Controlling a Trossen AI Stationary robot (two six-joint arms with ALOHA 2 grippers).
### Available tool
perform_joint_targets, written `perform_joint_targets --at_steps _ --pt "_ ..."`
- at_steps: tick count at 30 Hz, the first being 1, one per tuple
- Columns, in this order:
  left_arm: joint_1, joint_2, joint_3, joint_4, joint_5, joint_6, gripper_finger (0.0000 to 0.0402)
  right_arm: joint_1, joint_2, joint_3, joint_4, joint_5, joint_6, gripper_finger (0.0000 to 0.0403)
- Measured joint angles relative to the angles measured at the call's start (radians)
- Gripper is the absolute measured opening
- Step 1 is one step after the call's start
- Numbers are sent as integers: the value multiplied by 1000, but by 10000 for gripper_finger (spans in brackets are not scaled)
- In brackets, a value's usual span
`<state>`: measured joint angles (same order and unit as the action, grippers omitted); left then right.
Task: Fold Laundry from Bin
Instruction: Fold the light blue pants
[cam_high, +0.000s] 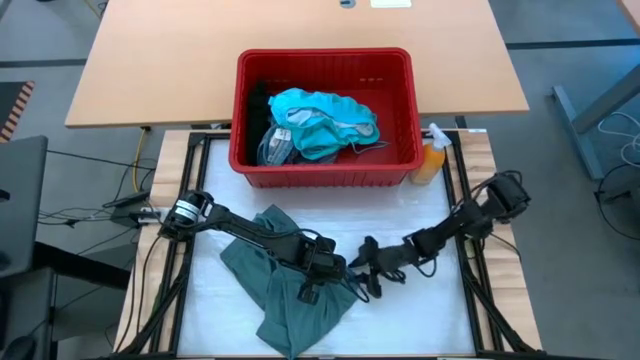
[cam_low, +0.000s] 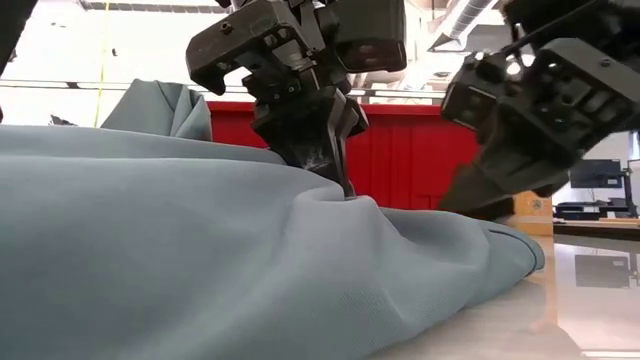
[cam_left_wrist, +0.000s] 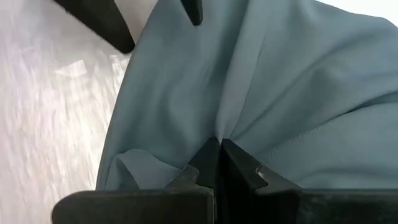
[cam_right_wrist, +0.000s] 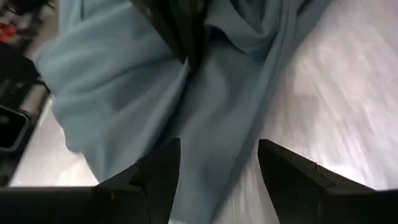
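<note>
A dull grey-green soft garment (cam_high: 285, 290) lies crumpled on the white work surface (cam_high: 420, 310) of the table, in front of the red rectangular plastic bin (cam_high: 325, 168) with slotted sides. The left gripper (cam_high: 310, 292) has its two dark fingers pressed together on a pinch of this garment near its middle; the left wrist view shows the fingertips (cam_left_wrist: 214, 155) meeting on a ridge of cloth from which folds fan out, and the low view shows the same gripper (cam_low: 340, 185) pointing down into a small peak of fabric (cam_low: 350, 205). The right gripper (cam_high: 362, 275) sits just beside the left one, at the garment's right edge, with its fingers spread apart and nothing between them; in the right wrist view the two fingers (cam_right_wrist: 161, 168) stand wide over the cloth's edge (cam_right_wrist: 230, 155) and the bare surface (cam_right_wrist: 348, 93). Inside the bin lie bright teal garments (cam_high: 325, 122), a blue-grey striped cloth (cam_high: 275, 145) at their left, and a black garment (cam_high: 258, 108) against the left wall. An orange spray bottle (cam_high: 431, 160) stands on the table just outside the bin's right front corner.
</note>
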<state>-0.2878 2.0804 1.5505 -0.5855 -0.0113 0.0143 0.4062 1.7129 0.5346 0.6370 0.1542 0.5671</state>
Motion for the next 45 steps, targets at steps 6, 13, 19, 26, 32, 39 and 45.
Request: perform_joint_targets --at_steps 6,13,19,26,32,39,45 --pt "-3 0 0 -7 -1 -4 0 -42 85 0 190 -153 0 244" --pt "-3 0 0 -7 -2 2 0 -18 141 1 278 -203 7 244" --pt "-3 0 0 -7 -3 10 0 -14 139 3 225 -151 -3 244" --pt "-3 0 0 -9 -3 9 0 -14 136 4 162 -145 -10 244" --pt "-3 0 0 -8 -4 7 0 -25 138 3 156 -100 -28 244" --pt "-2 0 0 -8 -4 -2 0 -40 139 2 148 -30 -52 244" --pt "-2 0 0 -8 -4 -11 0 -40 122 -1 166 -19 -98 244"
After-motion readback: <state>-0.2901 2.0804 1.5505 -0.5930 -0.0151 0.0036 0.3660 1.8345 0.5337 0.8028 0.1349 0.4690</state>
